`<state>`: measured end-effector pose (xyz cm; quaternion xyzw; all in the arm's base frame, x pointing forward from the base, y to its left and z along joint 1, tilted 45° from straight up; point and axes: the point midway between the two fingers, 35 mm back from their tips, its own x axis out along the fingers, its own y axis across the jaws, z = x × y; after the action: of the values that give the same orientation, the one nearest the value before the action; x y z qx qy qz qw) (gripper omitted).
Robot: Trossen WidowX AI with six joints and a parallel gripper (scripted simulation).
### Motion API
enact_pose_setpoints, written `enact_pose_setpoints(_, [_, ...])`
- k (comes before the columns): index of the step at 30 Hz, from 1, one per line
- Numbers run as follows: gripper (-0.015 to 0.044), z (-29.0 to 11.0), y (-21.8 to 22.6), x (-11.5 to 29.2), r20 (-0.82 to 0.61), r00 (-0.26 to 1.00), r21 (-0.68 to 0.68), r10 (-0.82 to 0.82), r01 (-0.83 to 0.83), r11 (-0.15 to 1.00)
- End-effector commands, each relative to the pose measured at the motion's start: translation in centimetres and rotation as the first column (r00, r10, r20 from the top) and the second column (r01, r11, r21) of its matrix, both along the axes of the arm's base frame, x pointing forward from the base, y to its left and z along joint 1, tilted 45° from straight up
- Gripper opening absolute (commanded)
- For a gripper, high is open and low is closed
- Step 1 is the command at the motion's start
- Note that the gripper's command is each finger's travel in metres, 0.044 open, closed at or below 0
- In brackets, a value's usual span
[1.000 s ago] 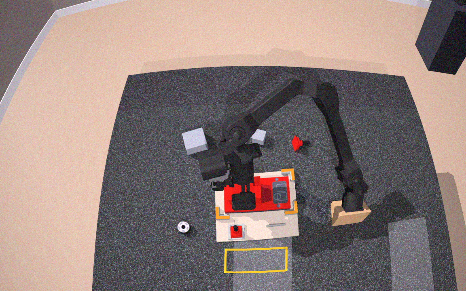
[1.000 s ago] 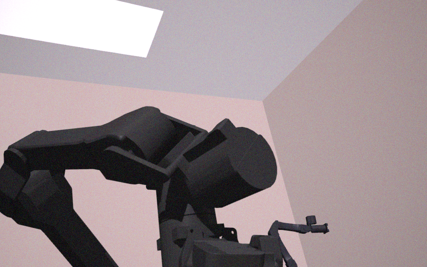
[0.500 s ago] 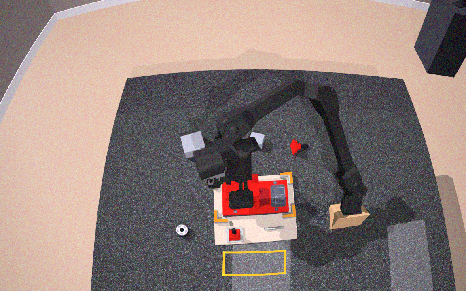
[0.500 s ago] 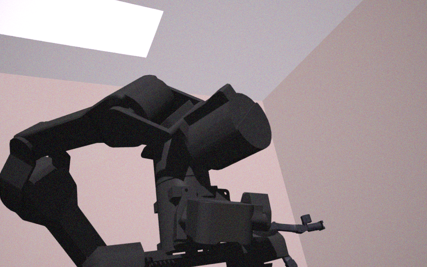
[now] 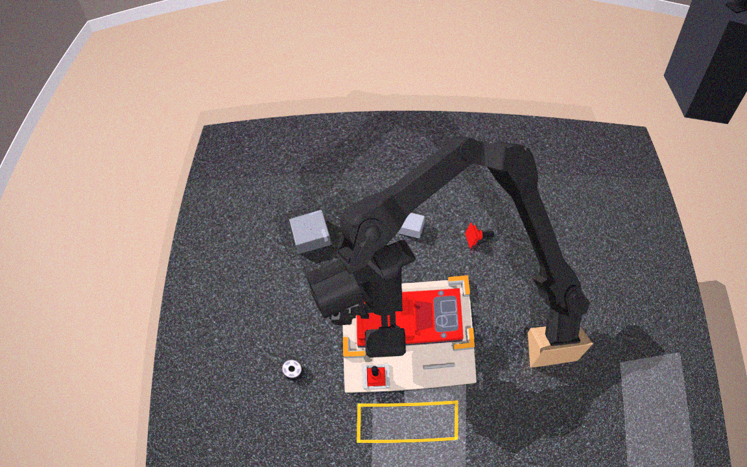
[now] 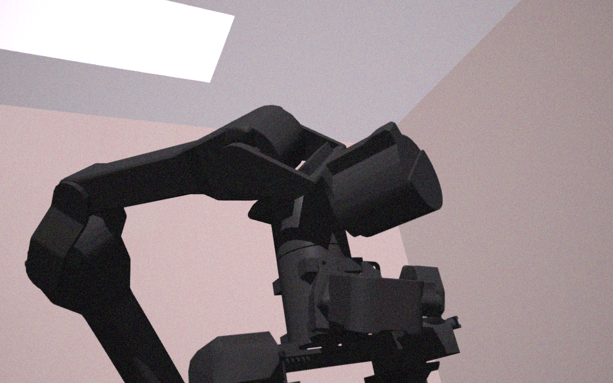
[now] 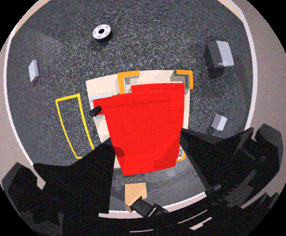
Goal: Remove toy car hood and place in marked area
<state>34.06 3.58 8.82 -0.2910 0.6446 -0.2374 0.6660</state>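
My gripper (image 7: 145, 136) (image 5: 386, 326) is shut on the red hood (image 7: 144, 128) and holds it by its two sides, lifted a little above the toy car (image 5: 429, 313) (image 7: 160, 88). In the overhead view only a strip of the hood (image 5: 366, 323) shows beside the wrist. The red car sits on a beige board (image 5: 411, 371) (image 7: 100, 88) between orange corner brackets, its grey seat part in view. The marked area (image 5: 406, 402) (image 7: 67, 98), a yellow outline, lies on the mat just in front of the board. The exterior view shows only the dark arm (image 6: 180, 166) from below.
A small red part (image 5: 375, 376) sits in a socket on the board. A white wheel (image 5: 290, 368) (image 7: 102, 31), two grey blocks (image 5: 308, 230) (image 5: 412, 225) and a red piece with a black peg (image 5: 473, 235) lie on the mat. The arm's tan base (image 5: 559, 348) is at the right.
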Motion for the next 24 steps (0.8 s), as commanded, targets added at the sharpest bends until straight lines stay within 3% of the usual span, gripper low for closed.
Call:
enact_pose_setpoints(1, [0.0,-1.2,1.7,0.1,0.009,1.0,0.011,-0.002,0.002,1.0])
enact_pose_setpoints(24, [0.0,-7.8,9.1,-1.9,0.021,1.0,0.02,-0.009,0.008,1.0])
